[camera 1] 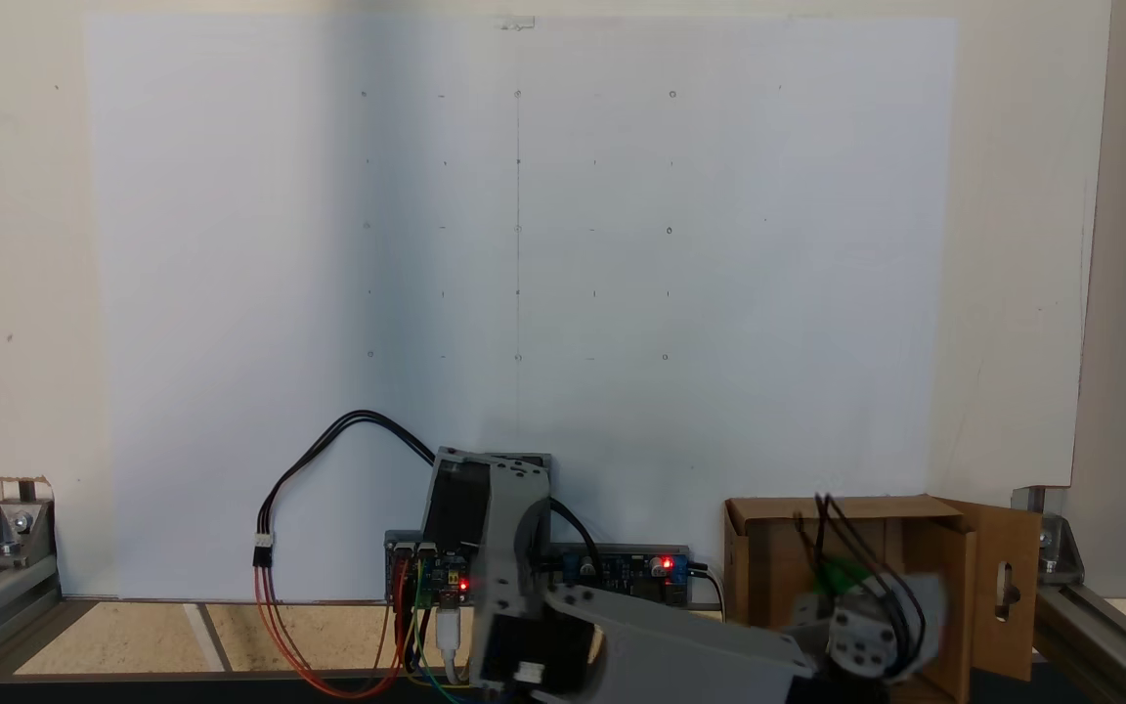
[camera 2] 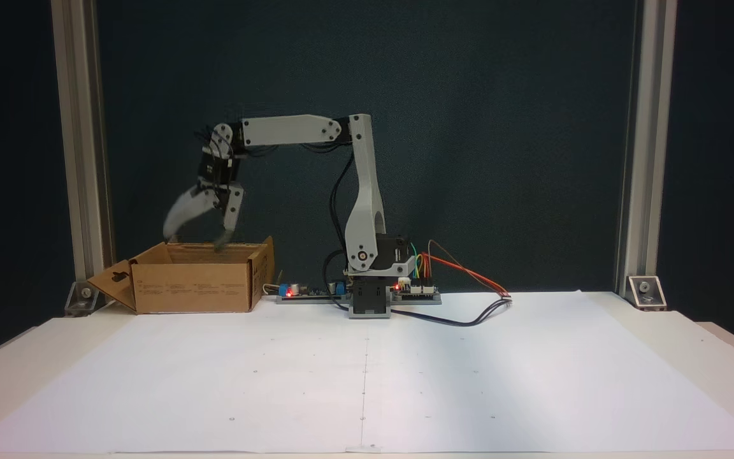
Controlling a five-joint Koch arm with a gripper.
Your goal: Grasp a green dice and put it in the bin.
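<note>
The gripper [camera 2: 194,243] is seen above the bin [camera 2: 195,287], which stands at the desk's far left corner in that fixed view, with the jaws spread wide apart and the tips at the level of the rim. A blurred patch of green, judged to be the green dice [camera 1: 842,575], is seen inside the bin's opening just beside the wrist, so release is judged done or under way.

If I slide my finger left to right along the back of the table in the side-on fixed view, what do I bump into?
Brown cardboard box with flaps → small blue circuit board → grey robot arm base → bundle of coloured wires → metal corner bracket.
</note>
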